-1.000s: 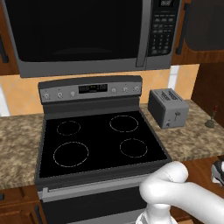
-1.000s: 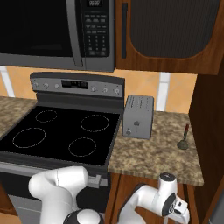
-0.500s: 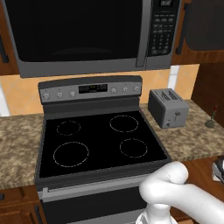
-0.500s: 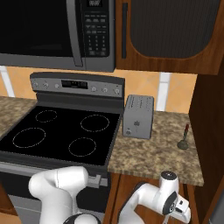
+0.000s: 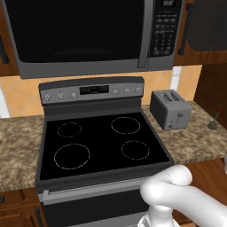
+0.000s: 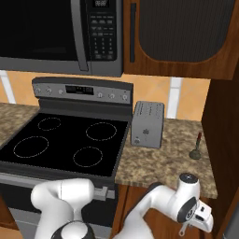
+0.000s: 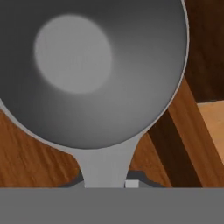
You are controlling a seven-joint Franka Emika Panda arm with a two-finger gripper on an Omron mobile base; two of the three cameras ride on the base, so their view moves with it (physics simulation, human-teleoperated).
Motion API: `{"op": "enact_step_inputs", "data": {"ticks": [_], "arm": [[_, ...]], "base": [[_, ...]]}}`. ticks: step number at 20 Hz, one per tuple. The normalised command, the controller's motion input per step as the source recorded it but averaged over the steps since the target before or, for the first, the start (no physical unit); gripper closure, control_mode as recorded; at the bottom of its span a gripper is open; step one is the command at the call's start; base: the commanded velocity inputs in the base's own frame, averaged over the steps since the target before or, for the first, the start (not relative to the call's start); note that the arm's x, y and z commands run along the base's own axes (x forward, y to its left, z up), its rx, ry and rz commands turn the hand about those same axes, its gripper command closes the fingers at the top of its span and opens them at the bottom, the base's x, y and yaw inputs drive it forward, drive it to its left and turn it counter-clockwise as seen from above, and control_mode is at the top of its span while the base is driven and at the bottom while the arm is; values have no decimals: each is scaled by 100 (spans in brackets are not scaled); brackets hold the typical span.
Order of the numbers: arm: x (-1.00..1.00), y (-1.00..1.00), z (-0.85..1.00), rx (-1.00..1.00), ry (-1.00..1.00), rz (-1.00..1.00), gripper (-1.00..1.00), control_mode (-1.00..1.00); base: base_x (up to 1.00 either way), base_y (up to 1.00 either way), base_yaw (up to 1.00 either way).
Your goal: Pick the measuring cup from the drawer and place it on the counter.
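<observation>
The measuring cup [image 7: 94, 70] is right up against the hand camera: a grey bowl seen from above with its flat bottom showing, and the handle running down to the bottom edge where the jaws sit. The fingertips themselves are hidden under that handle, so I can't say for sure, but the jaws look clenched on the handle rather than released.

In the right base view the gripper [image 6: 193, 223] hangs low, below the table [image 6: 179, 161] edge and to the right of the stove [image 6: 60, 144], in front of the wooden cabinet front. A thin grey bit sticks out under the hand there, probably part of the cup, though it's too small to call. So the cup is in the hand, down at drawer level, not yet on the granite.

What could go wrong from here:
- The thick table edge is behind the hand. Move forward too low and the cup or wrist clips the front of it.
- The grip is on the handle only, so the bowl can swing or slip if the wrist rolls.
- The free granite sits between the toaster [image 6: 148, 124] and a small red-topped thing [image 6: 196, 147] to the toaster's right, so a sloppy placement knocks one of them.
</observation>
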Motion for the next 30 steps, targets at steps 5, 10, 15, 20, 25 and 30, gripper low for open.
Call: {"op": "enact_step_inputs", "data": {"ticks": [5,10,15,20,25,30], "arm": [[-27,44,60,-13,-23,13,100,-100],[12,57,82,-15,-12,19,100,-100],[62,63,69,-3,-10,28,100,-100],[96,17,33,0,0,12,100,-100],[79,-2,-1,0,0,6,100,-100],[71,2,-4,0,0,0,100,-100]], "base": [[0,0,0],[0,0,0],[0,0,0],[0,0,0],[0,0,0],[0,0,0]]}}
